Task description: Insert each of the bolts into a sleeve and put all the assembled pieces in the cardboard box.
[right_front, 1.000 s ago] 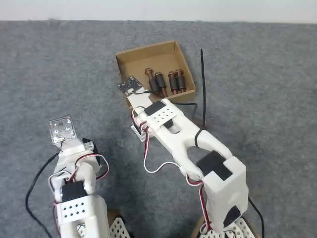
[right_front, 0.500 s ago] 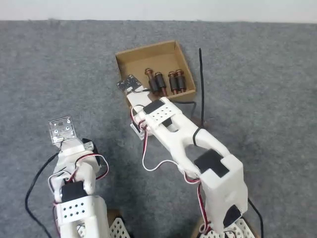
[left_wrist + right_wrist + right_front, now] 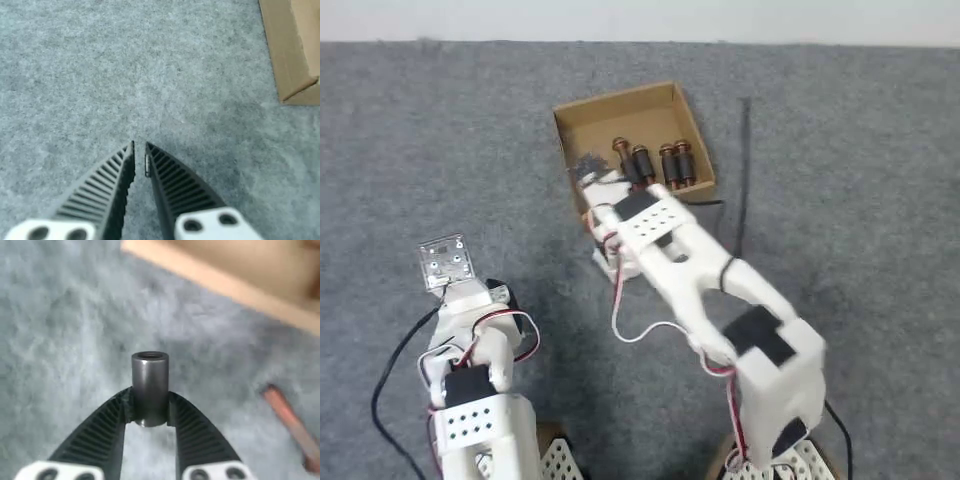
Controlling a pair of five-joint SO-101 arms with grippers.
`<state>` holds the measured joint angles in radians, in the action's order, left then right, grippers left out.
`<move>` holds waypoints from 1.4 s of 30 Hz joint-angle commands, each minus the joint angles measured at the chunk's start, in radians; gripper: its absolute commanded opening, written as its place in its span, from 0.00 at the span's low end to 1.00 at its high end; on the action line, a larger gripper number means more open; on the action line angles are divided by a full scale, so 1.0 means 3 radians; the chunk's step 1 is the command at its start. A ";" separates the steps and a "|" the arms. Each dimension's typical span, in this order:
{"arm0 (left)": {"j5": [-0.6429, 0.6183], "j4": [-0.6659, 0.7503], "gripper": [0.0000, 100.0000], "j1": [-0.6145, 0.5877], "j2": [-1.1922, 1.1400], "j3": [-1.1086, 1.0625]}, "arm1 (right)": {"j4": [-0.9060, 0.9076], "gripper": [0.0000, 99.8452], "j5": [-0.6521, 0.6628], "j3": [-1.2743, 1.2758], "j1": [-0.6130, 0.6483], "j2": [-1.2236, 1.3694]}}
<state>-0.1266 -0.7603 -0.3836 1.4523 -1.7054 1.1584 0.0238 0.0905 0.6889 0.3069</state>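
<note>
My right gripper [image 3: 150, 401] is shut on a dark cylindrical sleeve [image 3: 150, 374], held upright just above the grey carpet. A copper bolt [image 3: 286, 414] lies on the carpet beside it, close to the cardboard box wall [image 3: 235, 285]. In the high view the right arm [image 3: 655, 235] stretches to the near left corner of the cardboard box [image 3: 617, 101], which holds several assembled pieces [image 3: 655, 163]. My left gripper [image 3: 140, 148] is shut with nothing in it, low over bare carpet, with the box corner [image 3: 292, 55] off to one side.
The left arm [image 3: 470, 335] sits at the near left of the carpet, well away from the box. A black cable [image 3: 745, 170] runs across the carpet to the right of the box. Open carpet lies left of and beyond the box.
The right arm has swung slightly to the right and its wrist has shifted near the box corner; the black cable moved right with it. The left arm has kept still.
</note>
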 commanded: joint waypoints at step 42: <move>0.0532 0.0240 0.04 0.0072 0.0046 0.0115 | -0.0995 0.01 0.0230 0.3677 -0.4115 -0.3388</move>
<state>-0.0713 -0.7112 -0.3836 1.4523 -1.7054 0.8485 0.0867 1.2014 -0.4925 -0.6613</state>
